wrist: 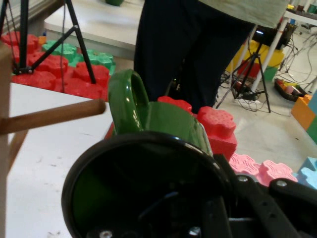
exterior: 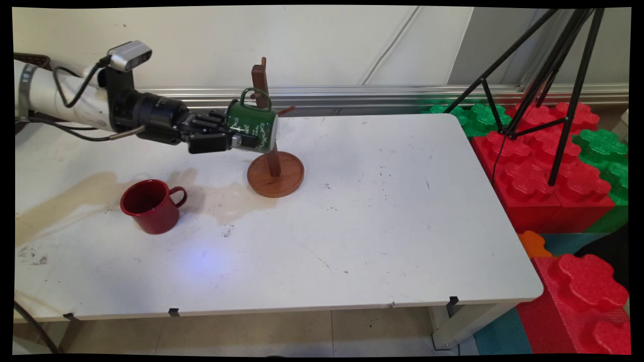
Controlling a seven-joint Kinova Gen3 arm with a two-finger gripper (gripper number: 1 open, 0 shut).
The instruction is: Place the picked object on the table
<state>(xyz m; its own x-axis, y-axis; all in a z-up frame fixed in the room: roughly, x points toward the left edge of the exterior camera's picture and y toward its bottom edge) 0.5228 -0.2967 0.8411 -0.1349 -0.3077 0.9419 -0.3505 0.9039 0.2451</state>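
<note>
My gripper (exterior: 242,137) is shut on the rim of a green mug (exterior: 253,126) with white lettering and holds it on its side in the air. The mug hangs against a wooden mug tree (exterior: 274,174) with a round base and an upright post. Its handle (exterior: 250,93) points up, next to the post's upper peg. In the hand view the dark mouth of the green mug (wrist: 163,124) fills the lower picture. There the peg (wrist: 54,115) ends right at the handle's left edge; I cannot tell whether it passes through. A red mug (exterior: 151,205) stands upright on the table to the front left.
A pale brown stain (exterior: 221,201) spreads on the white table (exterior: 392,216) between the red mug and the tree's base. A black tripod (exterior: 548,85) stands on red and green foam blocks (exterior: 543,176) off the table's right edge. A person in dark trousers (wrist: 188,49) stands beyond the table.
</note>
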